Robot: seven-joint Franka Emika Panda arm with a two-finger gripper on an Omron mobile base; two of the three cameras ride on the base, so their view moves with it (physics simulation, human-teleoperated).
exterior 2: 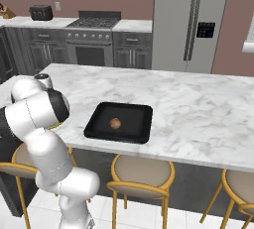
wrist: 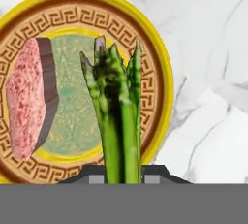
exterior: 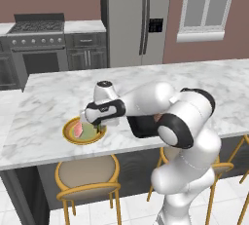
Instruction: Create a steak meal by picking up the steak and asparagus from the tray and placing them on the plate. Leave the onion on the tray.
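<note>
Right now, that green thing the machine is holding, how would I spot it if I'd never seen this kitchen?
Find the marble island, then the round gold-rimmed plate near its front edge. The asparagus hangs just over that plate, pinched in the gripper. It is a thin green bundle of stalks with pointed tips, unlike the flat pink steak lying beside it.

Base views flank arm, sharing island counter (exterior: pixel 58 97), hand view close above plate (wrist: pixel 160 72)
</note>
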